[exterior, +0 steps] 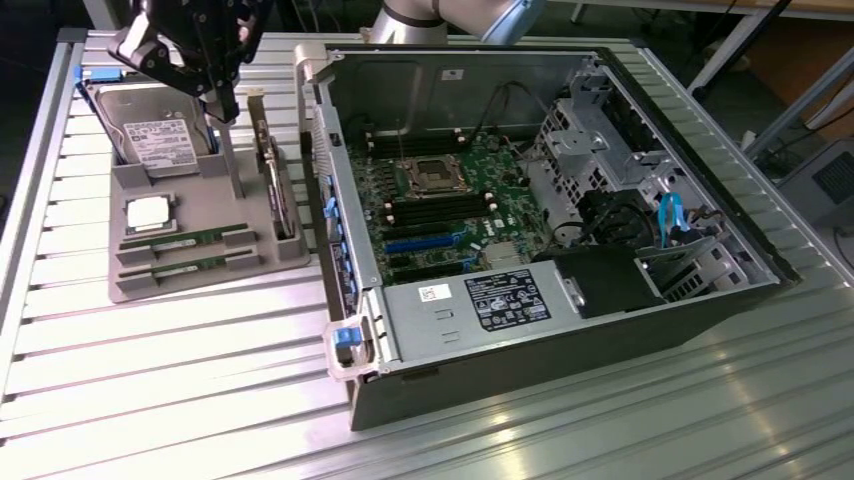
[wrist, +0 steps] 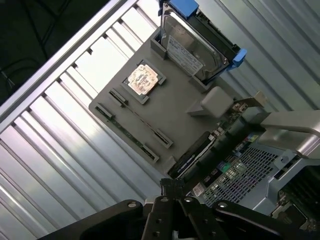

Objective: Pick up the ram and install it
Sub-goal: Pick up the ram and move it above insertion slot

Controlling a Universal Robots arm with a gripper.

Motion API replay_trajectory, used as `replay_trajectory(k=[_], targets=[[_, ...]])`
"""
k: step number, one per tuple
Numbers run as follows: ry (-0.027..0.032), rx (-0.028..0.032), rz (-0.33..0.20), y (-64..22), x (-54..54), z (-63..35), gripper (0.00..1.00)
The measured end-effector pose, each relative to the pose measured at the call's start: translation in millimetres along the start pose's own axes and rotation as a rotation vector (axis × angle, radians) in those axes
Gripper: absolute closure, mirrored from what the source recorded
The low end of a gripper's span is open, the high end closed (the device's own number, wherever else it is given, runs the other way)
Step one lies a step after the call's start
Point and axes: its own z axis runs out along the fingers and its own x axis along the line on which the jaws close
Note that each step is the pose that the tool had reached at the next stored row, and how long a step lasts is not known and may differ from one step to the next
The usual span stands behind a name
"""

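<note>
The computer case [exterior: 454,75] lies open just beside the grey tray [exterior: 174,180]. The gripper [exterior: 220,105] hangs above the tray's hard drive [exterior: 158,135] end, jaws closed on nothing. The ram [exterior: 187,240] sits slotted at the tray's opposite end, untouched. Pickup and installation both appear outstanding.

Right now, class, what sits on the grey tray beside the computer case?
A hard drive, a square silver chip, two ram sticks and an upright card. The tray hides the drive's and card's lower edges.

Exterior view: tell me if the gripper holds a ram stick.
No: both ram sticks lie in the gray tray, apart from the shut gripper.
</note>
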Motion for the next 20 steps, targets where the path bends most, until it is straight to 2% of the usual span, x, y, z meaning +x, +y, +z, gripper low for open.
replay_trajectory(k=[5, 8, 18, 19, 20], targets=[[0.0021, 0.0003, -0.034, 0.0, 0.0, 0.0, 0.90], [0.0036, 0.0000, -0.071, 0.0, 0.0, 0.0, 0.90], [0.0104, -0.0011, -0.225, 0.0, 0.0, 0.0, 0.90], [0.0136, -0.0012, -0.288, 0.0, 0.0, 0.0, 0.90], [0.0142, -0.0012, -0.301, 0.0, 0.0, 0.0, 0.90]])
